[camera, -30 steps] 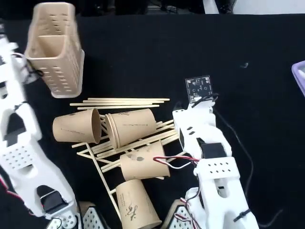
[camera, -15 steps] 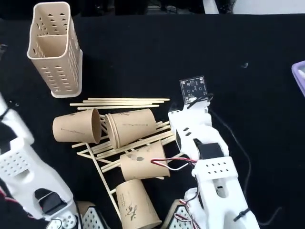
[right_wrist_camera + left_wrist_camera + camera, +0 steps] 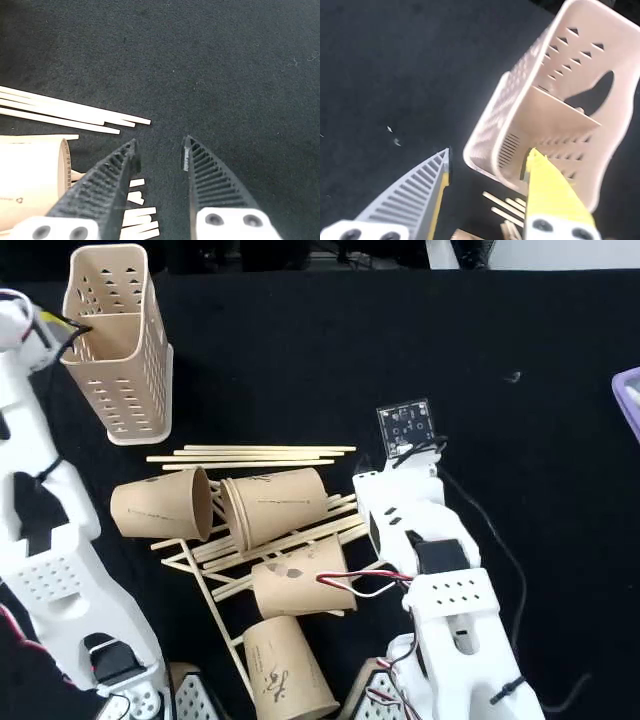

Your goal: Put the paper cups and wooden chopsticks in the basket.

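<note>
Five paper cups (image 3: 270, 505) lie on their sides mid-table in a tangle of wooden chopsticks (image 3: 250, 455). The cups carry small dark print, too small to read. Basket (image 3: 125, 390) stands upright far left, apart from the pile, with left tool (image 3: 487, 151) jaws apart at its rim. Right tool (image 3: 160, 142) jaws apart over black table (image 3: 400, 340), just beside the chopstick ends.
</note>
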Controlling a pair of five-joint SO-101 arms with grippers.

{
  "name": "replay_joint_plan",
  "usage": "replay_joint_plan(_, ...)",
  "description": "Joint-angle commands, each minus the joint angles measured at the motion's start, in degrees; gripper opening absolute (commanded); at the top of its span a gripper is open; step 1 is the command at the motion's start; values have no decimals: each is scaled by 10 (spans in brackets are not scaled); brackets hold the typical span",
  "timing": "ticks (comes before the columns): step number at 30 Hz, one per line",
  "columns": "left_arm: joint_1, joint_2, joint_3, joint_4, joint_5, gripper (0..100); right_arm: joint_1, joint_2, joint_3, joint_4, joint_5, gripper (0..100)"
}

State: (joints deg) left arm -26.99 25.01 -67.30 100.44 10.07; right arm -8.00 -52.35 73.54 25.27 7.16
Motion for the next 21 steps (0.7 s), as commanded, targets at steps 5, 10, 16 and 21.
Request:
replay_joint_plan(5,64,26,4,4,45,248,-7,0,-1,-11,0,145)
replay_joint_plan(10,66,69,22,4,42,170,-6,0,-1,-11,0,145)
replay_joint_plan(16,89,78,69,4,-22,38,-6,-2,-2,-12,0,145)
replay_joint_plan(21,153,73,57,1,-184,30,-6,-2,-2,-12,0,145)
